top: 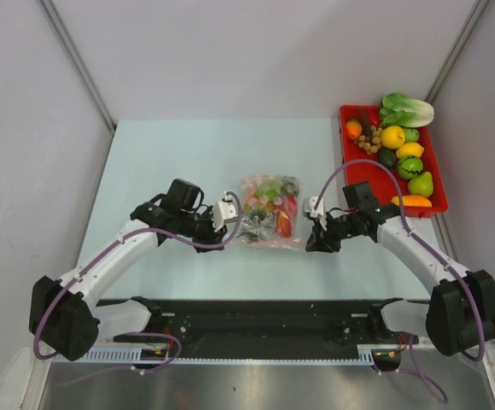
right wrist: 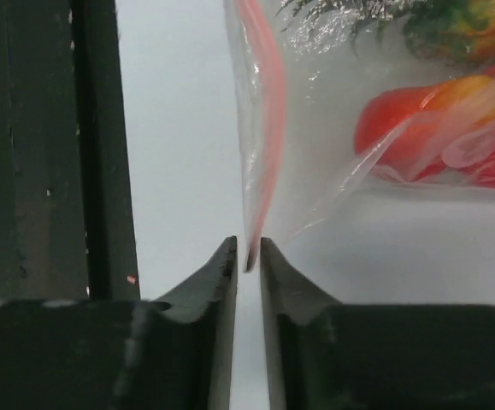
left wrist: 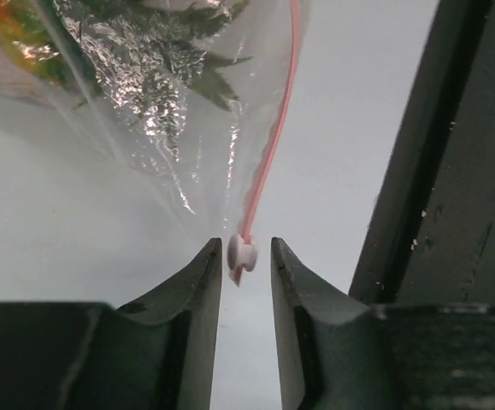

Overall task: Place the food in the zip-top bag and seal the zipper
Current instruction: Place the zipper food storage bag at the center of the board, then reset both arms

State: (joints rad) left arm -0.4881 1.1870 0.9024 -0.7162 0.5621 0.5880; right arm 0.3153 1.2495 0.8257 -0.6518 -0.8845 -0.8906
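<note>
The zip-top bag (top: 268, 209) lies mid-table with food inside: a dark spiky-leaved piece (left wrist: 187, 77), a red piece (right wrist: 392, 128), and green and orange ones. The pink-red zipper (left wrist: 268, 162) runs along its near edge and also shows in the right wrist view (right wrist: 268, 111). My left gripper (left wrist: 245, 248) is at the bag's left corner. Its jaws stand slightly apart around the white zipper slider (left wrist: 242, 254), with a gap on the right side. My right gripper (right wrist: 247, 246) is slightly open at the bag's right corner, its jaws around the end of the zipper strip. In the top view the left gripper (top: 232, 229) and the right gripper (top: 309, 243) flank the bag.
A red tray (top: 346, 111) at the back right holds several more toy fruits and vegetables (top: 392, 137), including a leafy green one (top: 408, 109). A black rail (top: 264, 316) runs along the near table edge, close behind both grippers. Grey walls enclose the table.
</note>
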